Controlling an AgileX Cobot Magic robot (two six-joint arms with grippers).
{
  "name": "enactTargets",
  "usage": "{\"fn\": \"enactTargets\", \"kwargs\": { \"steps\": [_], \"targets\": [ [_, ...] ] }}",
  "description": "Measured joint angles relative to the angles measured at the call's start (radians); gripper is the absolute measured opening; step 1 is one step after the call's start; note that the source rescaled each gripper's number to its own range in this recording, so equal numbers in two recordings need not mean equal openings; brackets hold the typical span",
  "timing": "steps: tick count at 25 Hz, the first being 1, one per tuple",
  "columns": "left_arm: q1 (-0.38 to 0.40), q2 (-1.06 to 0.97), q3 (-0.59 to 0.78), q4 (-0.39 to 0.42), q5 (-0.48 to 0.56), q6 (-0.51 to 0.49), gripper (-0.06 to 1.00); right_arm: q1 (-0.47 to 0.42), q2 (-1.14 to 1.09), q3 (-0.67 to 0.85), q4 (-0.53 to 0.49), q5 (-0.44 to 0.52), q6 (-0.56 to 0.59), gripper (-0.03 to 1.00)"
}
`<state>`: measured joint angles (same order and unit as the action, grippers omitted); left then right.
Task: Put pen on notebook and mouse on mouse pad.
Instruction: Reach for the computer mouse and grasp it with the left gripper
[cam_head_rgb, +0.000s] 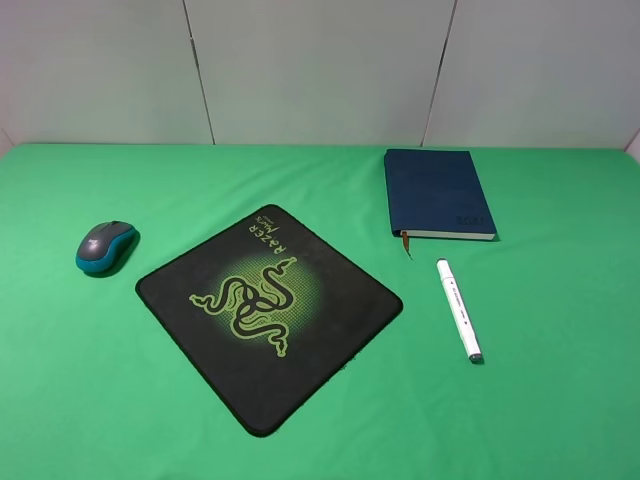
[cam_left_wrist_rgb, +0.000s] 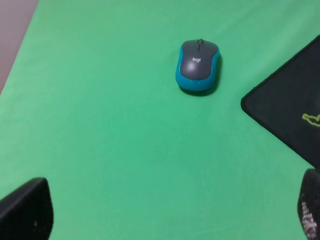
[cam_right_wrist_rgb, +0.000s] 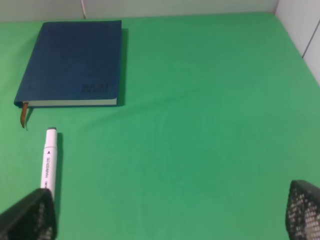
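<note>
The mouse (cam_head_rgb: 107, 246), dark grey on top with teal sides, rests on the green cloth left of the black mouse pad (cam_head_rgb: 268, 315) with its green snake logo. A navy notebook (cam_head_rgb: 437, 192) lies closed at the back right, and the white pen (cam_head_rgb: 459, 309) lies on the cloth just in front of it. Neither arm shows in the exterior view. My left gripper (cam_left_wrist_rgb: 169, 212) is open above bare cloth, short of the mouse (cam_left_wrist_rgb: 197, 65) and the mouse pad (cam_left_wrist_rgb: 290, 110). My right gripper (cam_right_wrist_rgb: 165, 215) is open, with the pen (cam_right_wrist_rgb: 49, 157) by one finger (cam_right_wrist_rgb: 27, 217) and the notebook (cam_right_wrist_rgb: 72, 62) beyond.
Green cloth (cam_head_rgb: 560, 400) covers the whole table. White wall panels (cam_head_rgb: 320, 70) rise behind its far edge. The table's left edge and a grey-white wall panel show in the left wrist view, and a white wall (cam_right_wrist_rgb: 300, 25) stands close on the right side.
</note>
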<state>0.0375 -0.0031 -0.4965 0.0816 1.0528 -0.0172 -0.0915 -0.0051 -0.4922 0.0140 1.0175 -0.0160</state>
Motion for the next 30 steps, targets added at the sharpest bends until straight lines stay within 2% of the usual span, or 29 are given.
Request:
{"fn": "enactTargets", "kwargs": {
  "steps": [5, 8, 14, 19, 30],
  "targets": [
    [0.0, 0.002, -0.002, 0.0, 0.002, 0.0, 0.94, 0.0, 0.0, 0.0, 0.0, 0.0, 0.0, 1.0],
    [0.0, 0.057, -0.051, 0.0, 0.021, 0.017, 0.94, 0.0, 0.0, 0.0, 0.0, 0.0, 0.0, 1.0],
    [0.0, 0.321, -0.252, -0.008, 0.042, 0.049, 0.94, 0.0, 0.0, 0.0, 0.0, 0.0, 0.0, 1.0],
    [0.0, 0.546, -0.375, -0.014, 0.018, 0.049, 0.99, 0.0, 0.0, 0.0, 0.0, 0.0, 0.0, 1.0],
    [0.0, 1.033, -0.492, -0.04, -0.053, 0.003, 1.0, 0.0, 0.0, 0.0, 0.0, 0.0, 0.0, 1.0]
  ]
}}
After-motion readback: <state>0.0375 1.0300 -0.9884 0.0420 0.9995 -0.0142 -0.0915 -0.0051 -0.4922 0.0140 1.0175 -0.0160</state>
